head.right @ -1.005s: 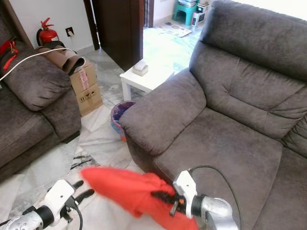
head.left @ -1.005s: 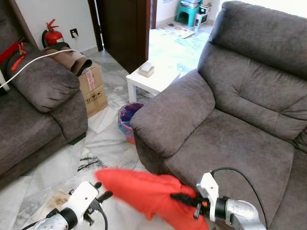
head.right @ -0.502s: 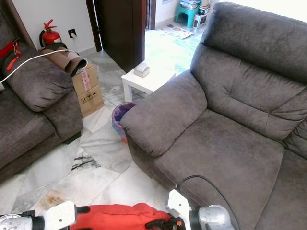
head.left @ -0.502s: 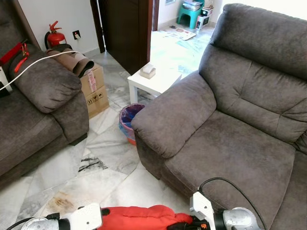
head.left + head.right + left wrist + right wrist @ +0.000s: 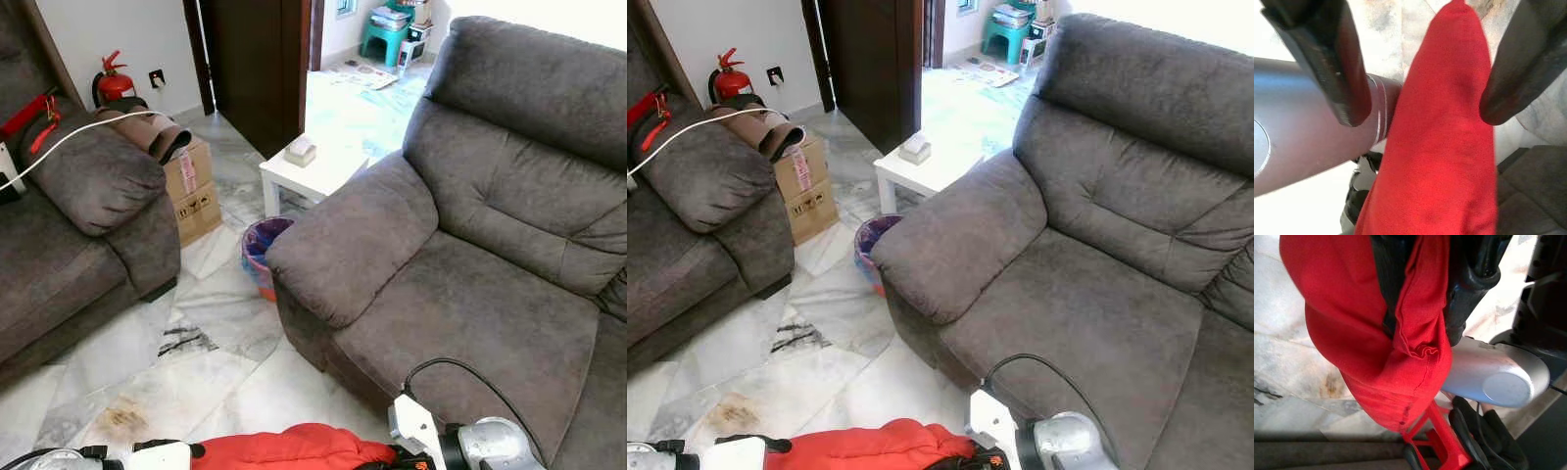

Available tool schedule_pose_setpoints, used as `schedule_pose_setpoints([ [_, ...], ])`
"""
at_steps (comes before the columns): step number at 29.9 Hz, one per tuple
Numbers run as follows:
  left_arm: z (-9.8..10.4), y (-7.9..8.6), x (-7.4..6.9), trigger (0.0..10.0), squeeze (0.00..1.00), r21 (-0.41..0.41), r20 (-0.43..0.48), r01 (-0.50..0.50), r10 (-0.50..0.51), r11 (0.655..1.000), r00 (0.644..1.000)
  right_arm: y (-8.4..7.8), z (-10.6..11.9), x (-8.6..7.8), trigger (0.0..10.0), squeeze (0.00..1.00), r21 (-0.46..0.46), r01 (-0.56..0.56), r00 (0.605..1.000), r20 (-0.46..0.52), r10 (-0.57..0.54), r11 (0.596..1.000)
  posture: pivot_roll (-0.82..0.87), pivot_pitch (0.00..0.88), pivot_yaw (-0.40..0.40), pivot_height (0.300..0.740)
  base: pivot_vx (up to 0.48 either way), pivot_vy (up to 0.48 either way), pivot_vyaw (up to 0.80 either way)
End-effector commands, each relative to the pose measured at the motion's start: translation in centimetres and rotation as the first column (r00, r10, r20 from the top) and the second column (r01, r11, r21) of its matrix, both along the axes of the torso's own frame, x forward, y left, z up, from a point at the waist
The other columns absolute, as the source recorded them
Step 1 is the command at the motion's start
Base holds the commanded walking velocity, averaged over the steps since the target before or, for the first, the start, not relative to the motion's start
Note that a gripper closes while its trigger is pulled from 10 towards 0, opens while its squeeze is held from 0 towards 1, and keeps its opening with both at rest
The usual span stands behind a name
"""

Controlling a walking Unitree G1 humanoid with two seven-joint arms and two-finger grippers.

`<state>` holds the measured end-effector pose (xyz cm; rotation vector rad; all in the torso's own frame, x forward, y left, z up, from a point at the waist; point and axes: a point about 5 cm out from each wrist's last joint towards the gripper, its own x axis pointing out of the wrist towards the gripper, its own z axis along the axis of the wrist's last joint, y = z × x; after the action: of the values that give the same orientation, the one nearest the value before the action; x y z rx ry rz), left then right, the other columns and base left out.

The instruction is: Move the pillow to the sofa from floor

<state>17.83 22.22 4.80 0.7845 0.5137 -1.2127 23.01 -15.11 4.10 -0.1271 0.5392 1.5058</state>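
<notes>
Left eye view: a red fabric pillow lies low at the frame's bottom edge, above the marble floor, between the two arms and short of the sofa. The sofa is dark grey, plush and rounded, with a broad armrest. A round bin with a patterned liner stands on the floor against that armrest; its contents cannot be made out. A cardboard box sits beside a second grey sofa, with a brown roll lying on top. A small white table carries a small boxy object. A red extinguisher stands by the wall.

Right eye view: the same scene. The right gripper meets the pillow's near end; the silver right arm trails a black cable.

Left wrist view: the left gripper has its two black fingers spread wide, with the soft red pillow running between them; neither finger visibly presses the cloth. The other arm's silver tube lies behind.

Right wrist view: the right gripper has its fingers closed on a bunched, stitched fold of the pillow, which hangs below over veined marble.
</notes>
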Motion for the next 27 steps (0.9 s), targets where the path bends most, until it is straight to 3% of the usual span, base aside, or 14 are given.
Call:
schedule_pose_setpoints([
  [1,-0.7,0.2,-0.8,10.0,1.00,0.025,-0.041,0.028,-0.027,0.999,0.999,0.9,1.5,0.0,10.0,0.00,0.074,-0.060,0.997,0.044,0.057,0.995,0.09,0.119,-0.036,0.740,0.000,0.000,0.00],
  [9,-2.6,0.6,-1.2,10.0,1.00,0.106,0.005,0.074,-0.075,0.992,0.997,1.1,2.6,-0.5,10.0,0.00,0.085,-0.090,0.995,0.055,0.085,0.992,0.08,0.122,-0.038,0.740,0.000,0.000,0.00],
  [15,-0.9,0.6,0.4,10.0,1.00,0.059,0.136,0.012,-0.020,0.998,0.991,0.9,2.6,-1.3,10.0,0.00,0.084,-0.094,0.995,0.038,0.091,0.992,0.08,0.126,-0.039,0.740,0.000,0.000,0.00],
  [19,-0.5,0.8,0.7,10.0,1.00,0.051,0.176,-0.002,-0.007,0.999,0.984,0.9,2.7,-1.5,10.0,0.00,0.080,-0.089,0.996,0.032,0.087,0.993,0.07,0.127,-0.041,0.740,0.000,0.000,0.00],
  [27,-0.4,1.2,0.4,10.0,1.00,0.028,0.170,-0.040,0.035,0.999,0.985,0.8,2.9,-1.5,10.0,0.00,0.075,-0.089,0.996,0.029,0.087,0.993,0.07,0.132,-0.045,0.740,0.000,0.000,0.00],
])
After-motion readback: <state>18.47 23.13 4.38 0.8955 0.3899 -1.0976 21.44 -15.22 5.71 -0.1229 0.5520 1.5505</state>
